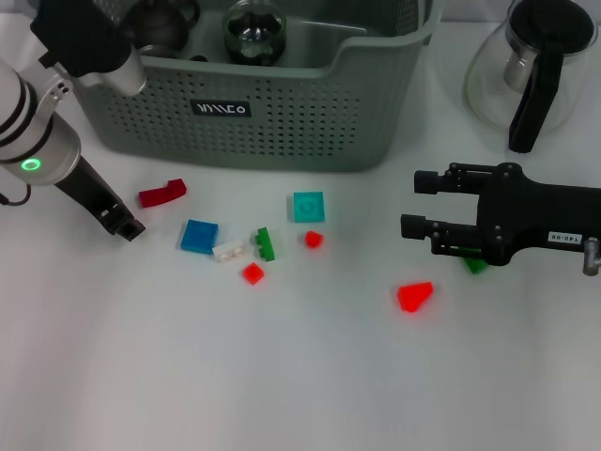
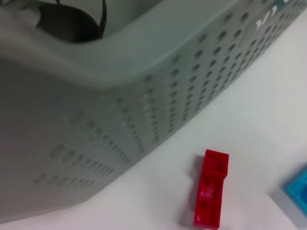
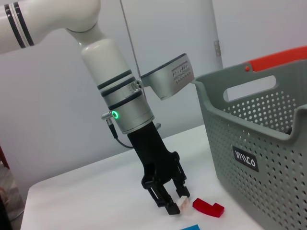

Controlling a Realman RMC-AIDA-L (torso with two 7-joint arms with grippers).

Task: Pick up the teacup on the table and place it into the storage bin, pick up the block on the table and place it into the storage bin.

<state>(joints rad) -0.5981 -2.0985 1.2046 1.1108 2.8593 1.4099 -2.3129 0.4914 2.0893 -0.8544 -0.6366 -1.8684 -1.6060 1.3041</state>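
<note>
The grey-green storage bin stands at the back of the table. A dark vessel with a handle and a glass teacup lie inside it, and no teacup stands on the table. Several blocks lie in front of the bin: a dark red block, a blue one, a white one, a green one and a teal one. My left gripper hangs low over the table, just left of the dark red block. At the right my right gripper is open and empty.
A glass teapot with a black handle stands at the back right. A red wedge and two small red blocks lie mid-table. A green block is partly hidden under my right gripper.
</note>
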